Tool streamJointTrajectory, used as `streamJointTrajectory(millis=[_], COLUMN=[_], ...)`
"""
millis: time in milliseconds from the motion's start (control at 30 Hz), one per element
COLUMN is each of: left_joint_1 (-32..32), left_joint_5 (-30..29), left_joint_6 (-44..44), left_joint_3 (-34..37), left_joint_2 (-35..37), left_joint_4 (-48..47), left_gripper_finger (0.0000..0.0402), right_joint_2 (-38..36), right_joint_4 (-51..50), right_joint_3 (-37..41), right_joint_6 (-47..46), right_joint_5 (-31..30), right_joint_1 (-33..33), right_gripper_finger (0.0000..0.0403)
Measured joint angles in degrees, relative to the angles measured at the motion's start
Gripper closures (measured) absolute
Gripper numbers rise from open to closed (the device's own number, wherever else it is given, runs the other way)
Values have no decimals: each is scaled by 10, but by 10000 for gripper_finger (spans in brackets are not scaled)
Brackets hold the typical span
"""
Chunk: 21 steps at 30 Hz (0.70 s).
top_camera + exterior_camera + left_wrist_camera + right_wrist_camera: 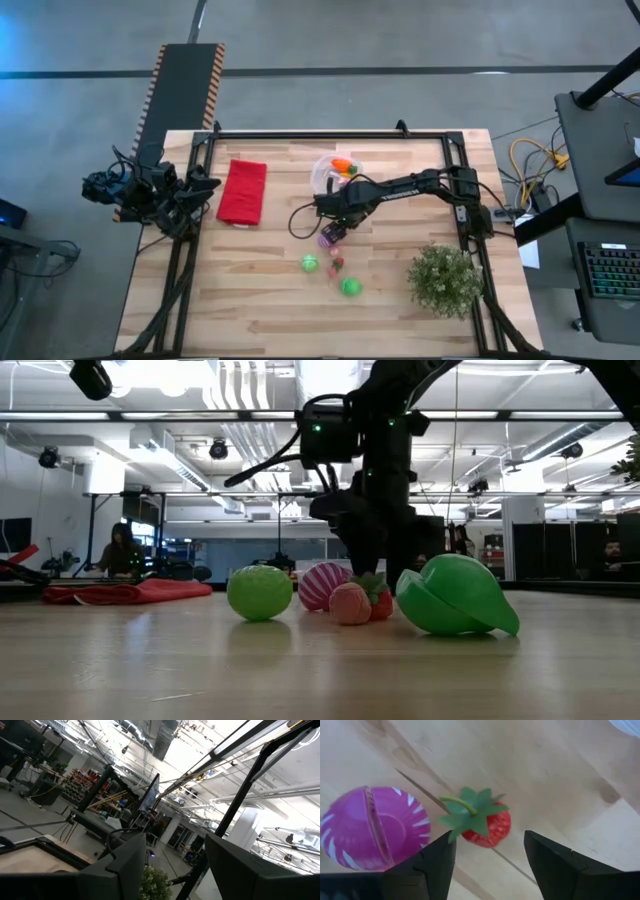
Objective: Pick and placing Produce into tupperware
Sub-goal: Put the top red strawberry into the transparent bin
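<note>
The tupperware stands on the table's far middle with the orange carrot in it. My right gripper is open and hangs just above the table, near side of the tupperware. Its fingers point down over a red strawberry piece and the purple striped ball. Nearer the table's near edge lie a green ball, a pink piece and a green halved piece. My left gripper is open and parked off the table's left edge.
A red folded cloth lies left of the tupperware. A bushy potted plant stands at the near right corner. A dark metal frame runs along the table's far and side edges. Bare wood stretches along the near left.
</note>
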<state>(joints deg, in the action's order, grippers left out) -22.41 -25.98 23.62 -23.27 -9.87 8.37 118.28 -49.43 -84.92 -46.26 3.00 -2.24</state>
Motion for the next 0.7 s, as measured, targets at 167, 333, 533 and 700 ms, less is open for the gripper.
streamJointTrajectory(millis=[167,333,533,700], left_joint_1=[0,0,0,0], left_joint_5=[0,0,0,0], left_joint_6=[0,0,1,1], left_joint_3=[0,0,0,0], left_joint_2=[0,0,0,0], left_joint_4=[0,0,0,0], left_gripper_finger=[210,210,210,210], right_joint_2=[0,0,0,0], right_joint_4=[26,36,36,50], right_joint_3=[6,8,19,22], right_joint_6=[15,41,48,49], right_joint_5=[0,-3,-19,-28], right_joint_1=[0,0,-2,-2], right_gripper_finger=[177,177,181,217])
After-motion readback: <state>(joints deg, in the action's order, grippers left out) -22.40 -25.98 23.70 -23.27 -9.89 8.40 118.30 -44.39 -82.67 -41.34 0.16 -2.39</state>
